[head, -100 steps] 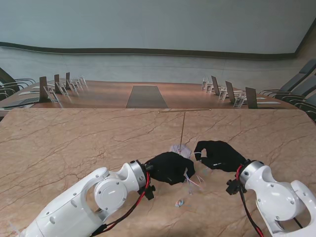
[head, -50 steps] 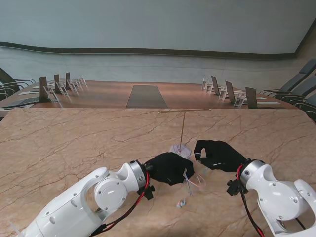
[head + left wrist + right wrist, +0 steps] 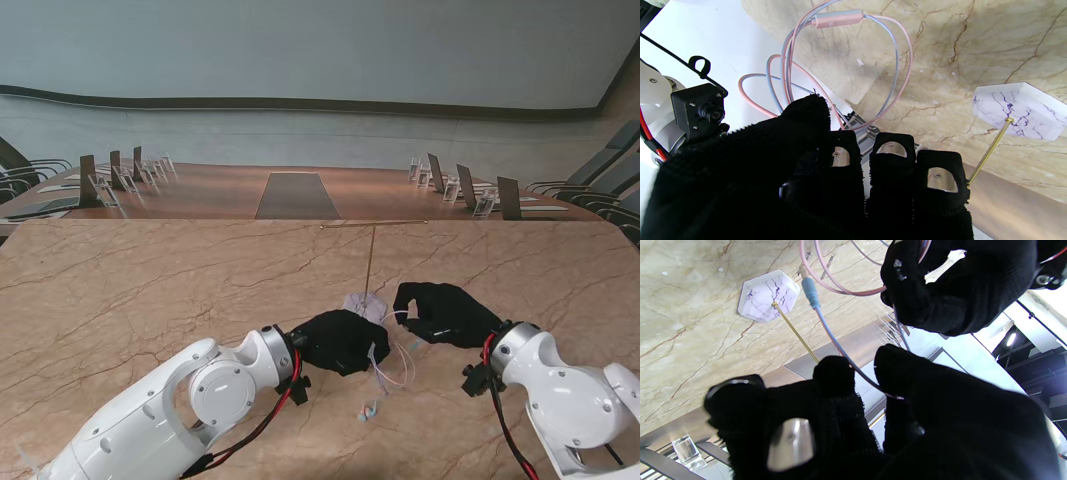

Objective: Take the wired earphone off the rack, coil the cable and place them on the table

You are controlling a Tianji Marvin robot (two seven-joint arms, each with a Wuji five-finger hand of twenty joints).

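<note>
The earphone cable (image 3: 392, 364), pink and pale blue, hangs in loops between my two black-gloved hands, and its end (image 3: 370, 410) trails on the table nearer to me. My left hand (image 3: 340, 341) is shut on the bundled loops (image 3: 843, 70), with the pink inline remote (image 3: 838, 19) dangling from them. My right hand (image 3: 446, 313) pinches a blue strand (image 3: 840, 348) between thumb and fingers. The rack, a thin gold rod (image 3: 369, 258) on a white marble base (image 3: 366, 304), stands just beyond both hands with nothing hanging on it.
The marble table (image 3: 150, 290) stretches wide on both sides. Behind it is a long wooden conference table (image 3: 300, 190) with chairs and small stands. The rack base (image 3: 768, 295) sits close to my right fingers (image 3: 833, 380).
The hanging loops have sagged and widened a little between the hands. The cable end on the table shifted slightly. My right arm drifted a touch to the right.
</note>
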